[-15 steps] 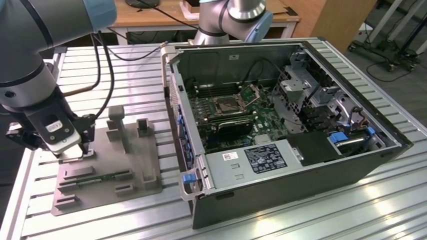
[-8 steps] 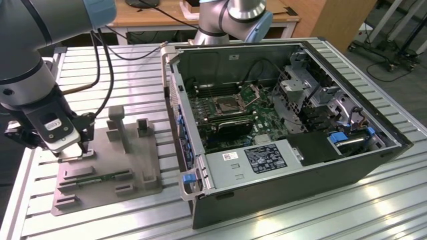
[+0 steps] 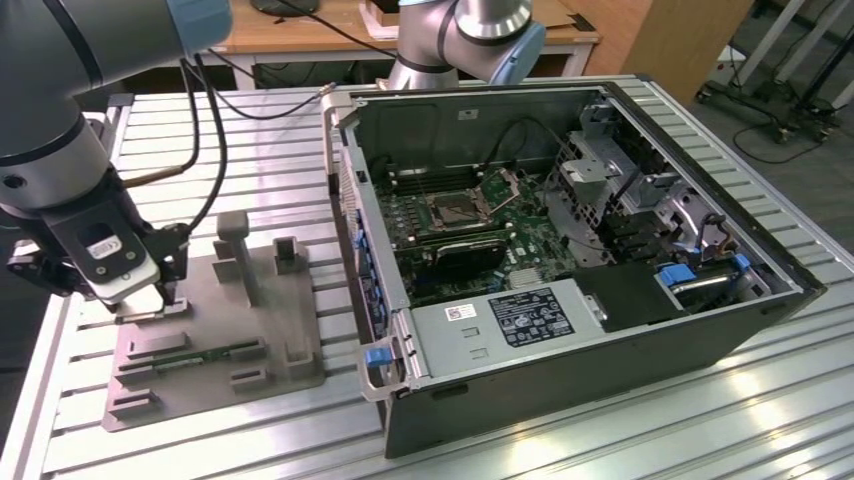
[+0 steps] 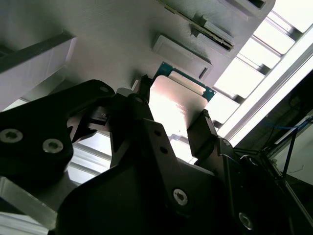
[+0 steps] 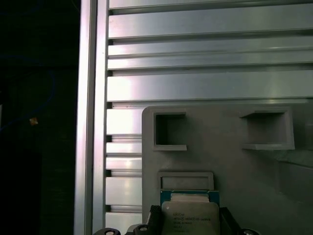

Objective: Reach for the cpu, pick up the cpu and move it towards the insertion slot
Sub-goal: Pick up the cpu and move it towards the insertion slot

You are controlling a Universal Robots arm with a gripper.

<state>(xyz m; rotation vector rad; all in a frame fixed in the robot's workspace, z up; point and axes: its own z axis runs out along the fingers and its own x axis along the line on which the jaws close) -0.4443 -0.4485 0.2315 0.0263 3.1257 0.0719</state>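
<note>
1. Slatted aluminium table (image 3: 200,120) is seen carrying a grey plastic tray (image 3: 267,345) on the exterior view's left and an open computer case (image 3: 601,345) on its right.
2. At the tray's end toward the exterior view's left, the gripper (image 3: 138,303) is lowered. In both wrist views its jaws are seen clenched on two opposite edges of the cpu (image 4: 181,98), whose silvery top plate and thin green rim face the cameras.
3. The cpu is placed at the tray, just beside a raised rectangular frame (image 5: 187,178). Whether it is lifted clear of the tray surface cannot be told.
4. The insertion slot (image 3: 451,210) is found on the green motherboard inside the case, well apart from the gripper, with the case wall between them.
5. Only thin edges are gripped, so a slip or tilt could be caused by a jerky lift. The chip could then be dropped onto the tray or the slats, and its underside could be damaged.
6. A snag on the raised frame is judged possible if the chip is drawn away sideways rather than upward.
7. During any carry, the case wall, the cables or the raised hinged plate (image 3: 514,183) could be struck if too little height is kept.
</note>
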